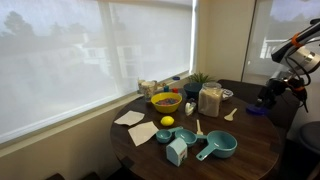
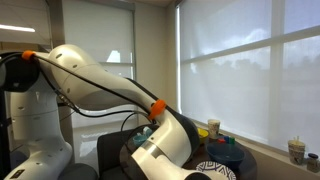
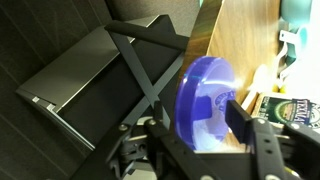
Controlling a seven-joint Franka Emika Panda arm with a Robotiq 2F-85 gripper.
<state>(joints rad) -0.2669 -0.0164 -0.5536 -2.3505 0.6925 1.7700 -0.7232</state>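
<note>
A translucent blue lid (image 3: 200, 85) fills the middle of the wrist view, at the edge of the wooden table (image 3: 240, 40). My gripper (image 3: 222, 112) straddles its rim: one black finger (image 3: 242, 120) is in front, and the other shows dimly through the lid. The frames do not show whether the pads press on the rim. In an exterior view the gripper (image 1: 270, 98) hangs at the table's far right edge over the blue lid (image 1: 257, 109). In an exterior view the gripper is out of frame.
The round table (image 1: 250, 150) carries a yellow bowl (image 1: 165, 101), a lemon (image 1: 167, 121), teal measuring cups (image 1: 215, 148), a clear jar (image 1: 210, 100) and paper napkins (image 1: 130, 118). A dark metal frame (image 3: 100, 70) stands on the floor beside the table. Blinds cover the windows.
</note>
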